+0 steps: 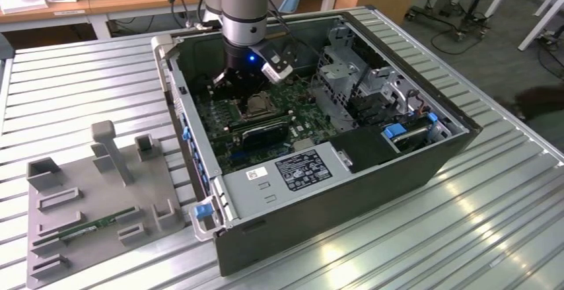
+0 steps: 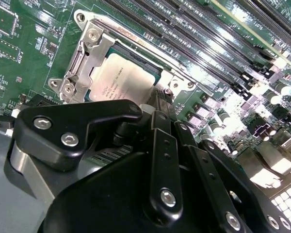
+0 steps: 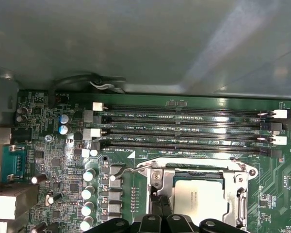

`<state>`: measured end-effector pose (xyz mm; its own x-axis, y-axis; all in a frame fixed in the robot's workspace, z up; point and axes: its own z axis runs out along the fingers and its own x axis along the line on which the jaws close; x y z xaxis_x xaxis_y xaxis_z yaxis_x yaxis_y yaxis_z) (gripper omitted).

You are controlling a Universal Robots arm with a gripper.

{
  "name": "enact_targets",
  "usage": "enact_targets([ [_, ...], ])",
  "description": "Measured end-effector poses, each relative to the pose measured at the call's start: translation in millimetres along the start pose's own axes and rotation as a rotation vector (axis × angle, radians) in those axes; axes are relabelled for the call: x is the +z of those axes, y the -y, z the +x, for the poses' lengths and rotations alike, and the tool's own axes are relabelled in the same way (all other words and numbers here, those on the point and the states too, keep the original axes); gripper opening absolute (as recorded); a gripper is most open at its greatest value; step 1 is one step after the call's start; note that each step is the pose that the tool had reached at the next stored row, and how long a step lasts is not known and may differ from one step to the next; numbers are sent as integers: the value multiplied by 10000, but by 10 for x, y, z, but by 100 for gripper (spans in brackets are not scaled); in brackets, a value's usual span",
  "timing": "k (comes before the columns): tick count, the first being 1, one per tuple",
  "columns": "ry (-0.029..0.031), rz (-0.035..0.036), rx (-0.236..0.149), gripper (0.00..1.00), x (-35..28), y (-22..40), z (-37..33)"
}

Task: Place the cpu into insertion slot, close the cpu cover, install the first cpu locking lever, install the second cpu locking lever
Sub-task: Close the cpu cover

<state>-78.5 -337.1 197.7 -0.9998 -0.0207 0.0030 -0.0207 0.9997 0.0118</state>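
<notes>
My tool [image 3: 160, 206] is narrow, tips together at the edge of the cover [image 3: 241, 191]. The chip [image 3: 199, 198] shows through its window, upper middle of the exterior frame. The cover looks thin, stiff and springy: push its rim, never the fragile chip.

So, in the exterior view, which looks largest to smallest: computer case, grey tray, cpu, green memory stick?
1. computer case
2. grey tray
3. green memory stick and cpu: not ranked, as the stick looks longer but much thinner.
</notes>
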Motion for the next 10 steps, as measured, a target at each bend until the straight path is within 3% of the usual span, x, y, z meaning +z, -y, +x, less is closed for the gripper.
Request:
enact_targets([
  [10,-1,3,-1,11,9,2,2],
])
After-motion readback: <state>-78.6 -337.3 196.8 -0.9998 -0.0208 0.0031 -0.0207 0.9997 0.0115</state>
